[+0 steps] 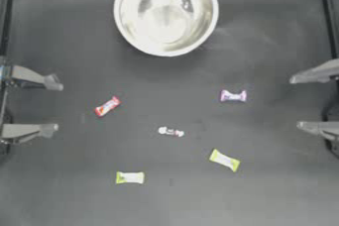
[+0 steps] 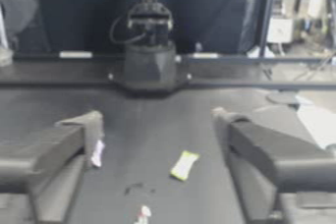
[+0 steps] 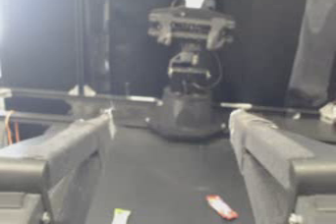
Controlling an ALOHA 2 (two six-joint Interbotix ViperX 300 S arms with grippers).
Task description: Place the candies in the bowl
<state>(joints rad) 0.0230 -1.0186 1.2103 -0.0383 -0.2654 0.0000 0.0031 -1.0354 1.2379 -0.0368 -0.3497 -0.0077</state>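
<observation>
Even overhead light; glare inside bowl [image 1: 165,12]; faint shadows; wrist views soft, blurred.

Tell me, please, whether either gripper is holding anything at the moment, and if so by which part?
Nothing is held: the left gripper and right gripper are both open at the table's sides.

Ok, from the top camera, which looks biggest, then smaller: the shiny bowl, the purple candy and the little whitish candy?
1. The bowl, far the biggest.
2. The purple-white candy.
3. The whitish candy; it looks slightly smaller, but those two are nearly alike.
</observation>
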